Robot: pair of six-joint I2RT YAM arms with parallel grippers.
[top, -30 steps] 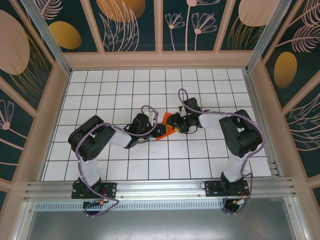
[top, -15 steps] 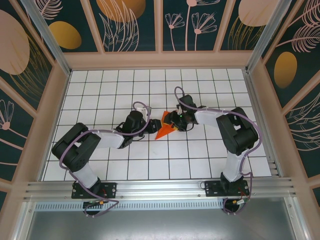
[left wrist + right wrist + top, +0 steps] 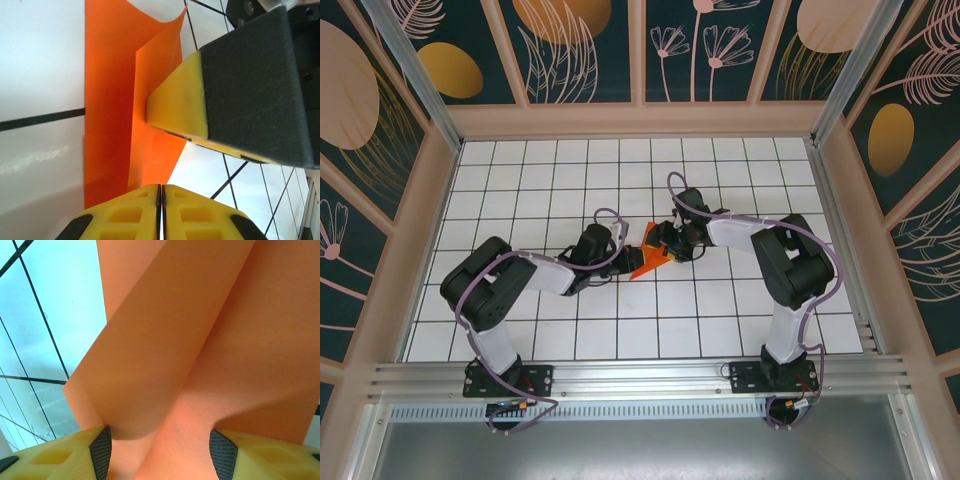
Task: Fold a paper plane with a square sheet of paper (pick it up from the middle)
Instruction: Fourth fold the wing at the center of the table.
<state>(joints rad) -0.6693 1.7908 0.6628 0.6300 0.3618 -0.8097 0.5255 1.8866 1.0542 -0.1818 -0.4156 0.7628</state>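
The square sheet of paper (image 3: 646, 261) is folded into a small orange pointed shape near the table's middle. It lies between the two grippers. My left gripper (image 3: 622, 250) is at its left edge. In the left wrist view its yellow fingertips (image 3: 161, 188) are pressed together over the paper's (image 3: 112, 100) near edge, and I cannot tell whether any paper is pinched. My right gripper (image 3: 666, 243) is on the paper's right side, jaws open. One of its fingers (image 3: 177, 102) rests against a raised flap. In the right wrist view the right gripper (image 3: 160, 455) straddles a raised fold of the paper (image 3: 200, 340).
The white gridded table (image 3: 520, 180) is walled by a wooden frame with patterned panels (image 3: 640, 50). An aluminium rail (image 3: 640, 375) runs along the near edge, by the arm bases. Both arms reach inward, their forearms low over the centre tiles.
The left gripper pulled back off the paper, then returned to its left edge and closed its jaws. The right gripper stayed on the paper and spread slightly wider.
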